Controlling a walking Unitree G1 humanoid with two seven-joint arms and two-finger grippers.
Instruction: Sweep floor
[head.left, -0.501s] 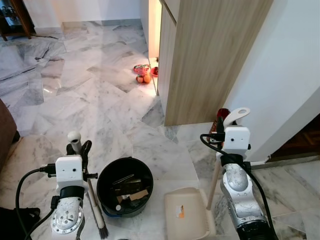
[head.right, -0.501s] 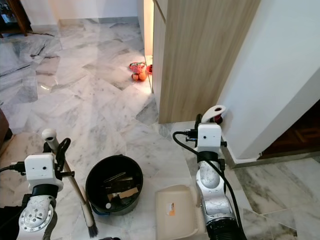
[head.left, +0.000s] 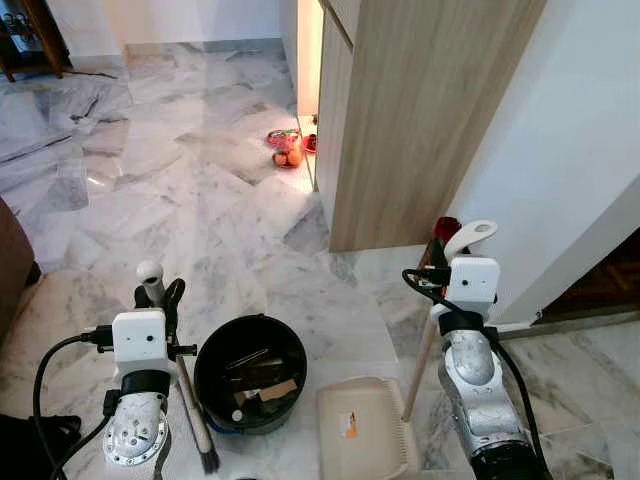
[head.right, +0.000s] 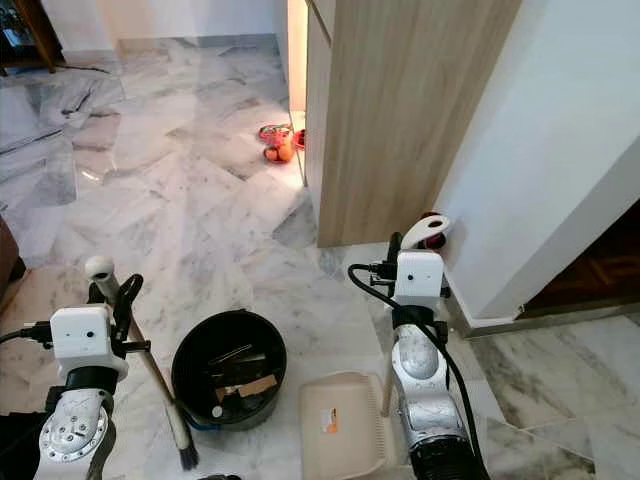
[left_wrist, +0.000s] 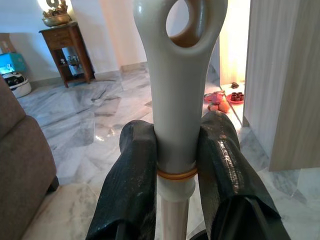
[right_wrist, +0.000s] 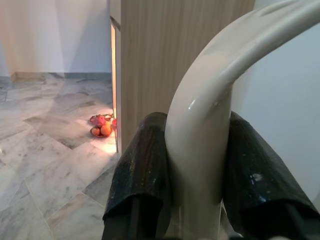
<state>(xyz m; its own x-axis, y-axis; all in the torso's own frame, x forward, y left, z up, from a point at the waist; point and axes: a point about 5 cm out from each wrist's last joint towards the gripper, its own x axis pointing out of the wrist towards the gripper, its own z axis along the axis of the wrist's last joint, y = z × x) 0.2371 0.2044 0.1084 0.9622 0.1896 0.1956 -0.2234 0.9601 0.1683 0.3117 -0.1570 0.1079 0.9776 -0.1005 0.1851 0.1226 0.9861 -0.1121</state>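
Note:
My left gripper (head.left: 157, 297) is shut on the grey handle of a small broom (head.left: 186, 395); its dark bristles (head.left: 208, 462) rest on the marble floor beside a black bin (head.left: 250, 372). In the left wrist view both black fingers (left_wrist: 131, 185) clamp the broom handle (left_wrist: 176, 85) just below its hanging hole. My right gripper (head.left: 452, 250) is shut on the curved cream handle of a dustpan (head.left: 363, 428), whose pan lies flat on the floor right of the bin. The right wrist view shows the dustpan handle (right_wrist: 205, 135) pinched between the fingers (right_wrist: 141, 165).
The black bin holds scraps of cardboard and debris. A wooden cabinet (head.left: 410, 110) stands ahead on the right, next to a white wall (head.left: 570, 150). A red dish of fruit (head.left: 284, 148) sits on the floor by the cabinet. A brown sofa edge (head.left: 12, 262) is at far left.
The dustpan has slid a little to the left, toward the bin, with my right gripper holding its handle. The left arm and broom stay put.

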